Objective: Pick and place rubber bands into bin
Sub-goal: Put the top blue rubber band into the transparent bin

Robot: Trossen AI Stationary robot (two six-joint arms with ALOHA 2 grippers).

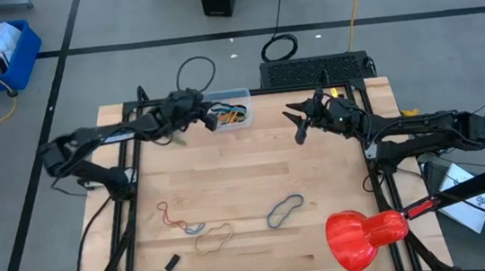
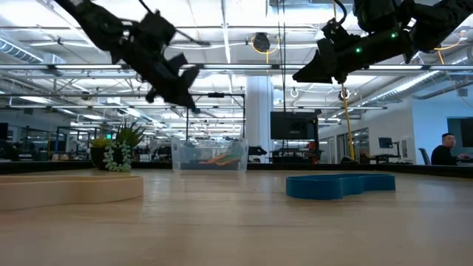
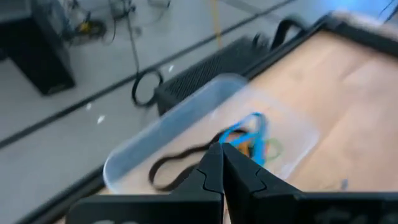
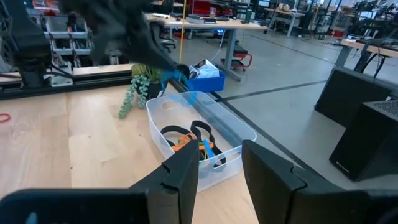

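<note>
Loose bands: several rubber bands (image 1: 234, 224) are still seen on the wooden table (image 1: 318, 164), in a row near its front edge. A red one (image 1: 171, 215) lies toward the front left corner, a grey and a tan one beside it, and a blue-grey one (image 1: 285, 209) near the middle of the front edge.
Other things near the front: a small black block (image 1: 172, 263) lies by the front left corner (it is not a band), and a red object (image 1: 366, 235) stands toward the front right corner.
Key relation: the loose bands lie well apart from both grippers, toward the front edge; the red and tan ones are judged nearer to the left arm, the blue-grey one about midway between the two arms, with its long axis roughly along the front edge.
Left gripper (image 1: 205, 118): it is held above the table at the back edge, just beside the bin; its fingers (image 3: 211, 171) are pressed together and a blue band is held between them.
Right gripper (image 1: 296, 116): it is raised over the back right part of the table; its fingers (image 4: 183, 168) stand apart and nothing is gripped.
Bin (image 1: 240, 96): it stands at the back edge, near the middle.
Bin contents: black, orange and blue bands (image 4: 196, 142) are seen inside (an exact count cannot be told).
</note>
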